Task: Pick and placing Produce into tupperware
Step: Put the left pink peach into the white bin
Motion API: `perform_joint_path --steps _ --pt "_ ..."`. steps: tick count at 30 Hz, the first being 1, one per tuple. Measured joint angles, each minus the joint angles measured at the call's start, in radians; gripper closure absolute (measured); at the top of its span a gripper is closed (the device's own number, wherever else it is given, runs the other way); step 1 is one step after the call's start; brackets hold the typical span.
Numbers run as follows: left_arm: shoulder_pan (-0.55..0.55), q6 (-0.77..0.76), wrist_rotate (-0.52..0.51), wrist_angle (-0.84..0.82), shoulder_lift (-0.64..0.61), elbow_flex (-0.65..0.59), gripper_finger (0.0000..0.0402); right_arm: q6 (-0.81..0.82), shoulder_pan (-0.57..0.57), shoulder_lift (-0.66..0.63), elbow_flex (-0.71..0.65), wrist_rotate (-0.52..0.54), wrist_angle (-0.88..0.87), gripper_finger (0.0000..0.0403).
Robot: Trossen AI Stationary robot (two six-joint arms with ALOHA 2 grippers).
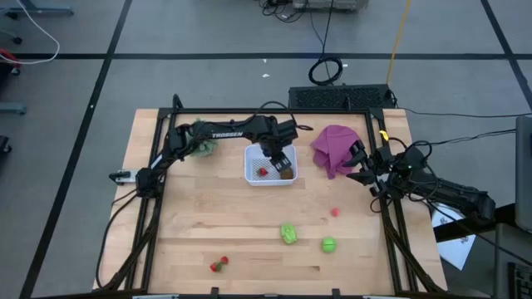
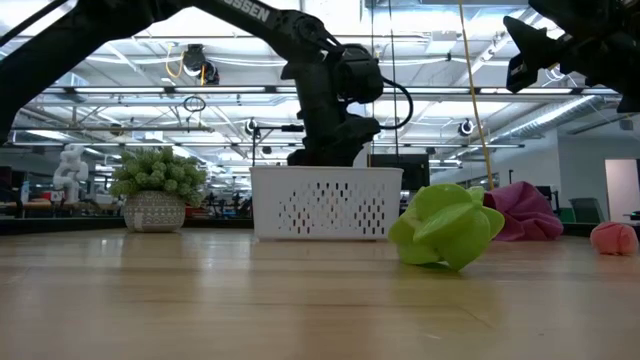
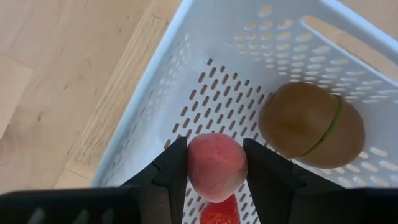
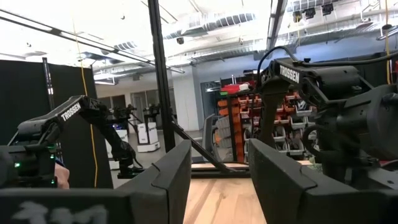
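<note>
- Overhead: our left gripper (image 1: 281,158) hangs over the white tupperware (image 1: 252,170), which sits mid-table near the back. Inside lie a red piece (image 1: 263,172) and a brown oval (image 1: 287,174). Loose produce waits towards the front: a green lobed piece (image 1: 288,233), a green ball (image 1: 329,244), a pink bit (image 1: 336,212) and a red bit (image 1: 219,264). Our right gripper (image 1: 357,164) waits at the table's right edge, beside the purple cloth (image 1: 334,148).
- Table level: the left arm comes down behind the tupperware wall (image 2: 325,202); a spiky potted plant (image 2: 156,187) stands to its side, apart from it. The green lobed piece (image 2: 446,227) lies in the foreground, the pink bit (image 2: 613,238) far off to one side.
- Left wrist: the fingers (image 3: 171,171) pinch a pink ball (image 3: 216,166) at its sides, above the perforated base. We judge it light, hard and smooth, likely to roll, so a grip across the widest part suits it. The brown oval (image 3: 311,121) lies close; the pink ball could knock it when dropped.
- Right wrist: the fingers (image 4: 171,177) stand spread, holding nothing.
</note>
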Motion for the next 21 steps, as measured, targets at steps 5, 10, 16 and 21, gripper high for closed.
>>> perform_joint_path --steps 5,10,16,21 --pt "0.0 0.004 0.0 0.0 0.0 0.0 0.0266 0.0 0.0 0.0 0.0 0.0 0.0 0.0252" --pt "0.0 0.024 -0.004 0.0 0.0 0.0 0.0266 0.0 0.0 0.0 0.0 0.0 0.0 0.0252" --pt "0.0 0.022 0.002 -0.004 0.0 -0.001 0.0238 -0.014 0.0 0.0 0.0 0.0 0.0 0.0252" --pt "0.0 0.017 -0.004 0.0 0.0 -0.017 0.0199 -0.018 0.0 0.0 0.0 0.0 0.0 0.0252"
